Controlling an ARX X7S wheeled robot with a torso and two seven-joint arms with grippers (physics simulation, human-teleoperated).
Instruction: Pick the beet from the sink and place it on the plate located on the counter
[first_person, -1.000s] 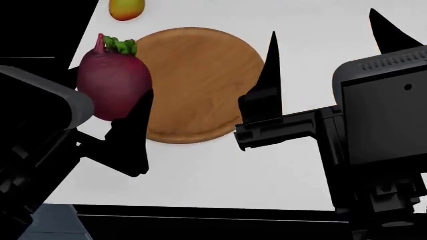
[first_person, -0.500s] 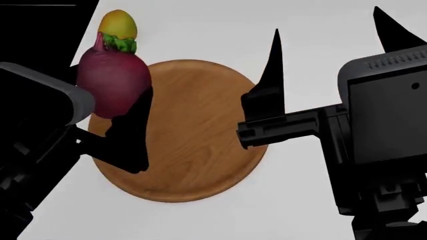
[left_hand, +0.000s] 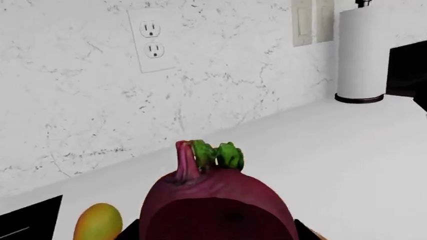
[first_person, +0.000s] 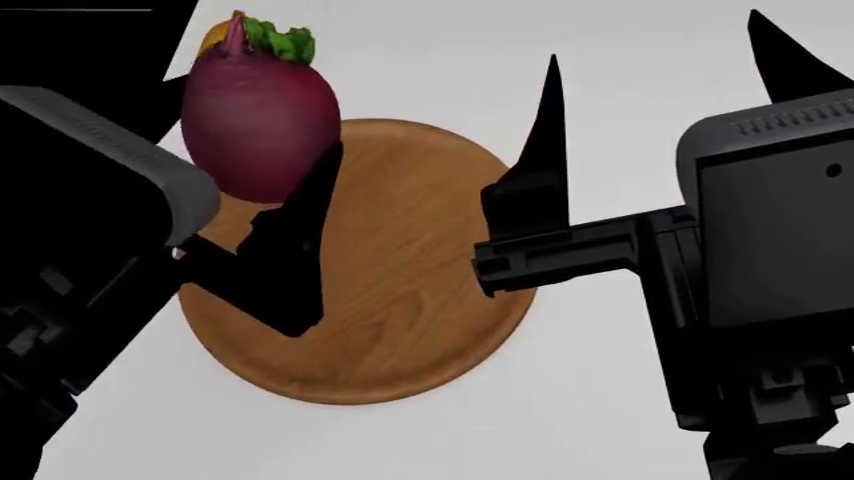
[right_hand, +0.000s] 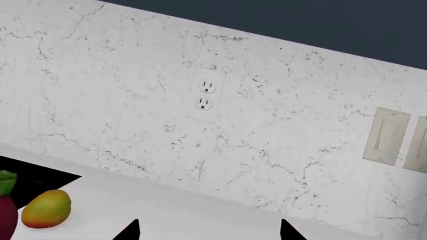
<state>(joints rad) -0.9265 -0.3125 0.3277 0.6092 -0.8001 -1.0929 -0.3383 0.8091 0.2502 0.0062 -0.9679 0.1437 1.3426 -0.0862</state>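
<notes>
My left gripper (first_person: 267, 150) is shut on the beet (first_person: 260, 115), a dark purple-red root with its green tuft pointing away from me. It holds the beet in the air over the left rim of the round wooden plate (first_person: 400, 300) on the white counter (first_person: 400, 60). In the left wrist view the beet (left_hand: 217, 205) fills the space between the jaws. My right gripper (first_person: 654, 40) is open and empty, above the counter to the right of the plate. The black sink (first_person: 80, 50) is at the far left.
A yellow-orange mango (left_hand: 98, 222) lies on the counter just beyond the beet, near the sink edge; it also shows in the right wrist view (right_hand: 47, 208). A marbled wall with an outlet (left_hand: 152, 42) and switches (left_hand: 312, 20) stands behind. A paper towel roll (left_hand: 360, 55) stands at the back.
The view shifted first, bringing the plate lower and nearer. Then my left gripper moved the beet up and right in the head view. The right arm stayed still.
</notes>
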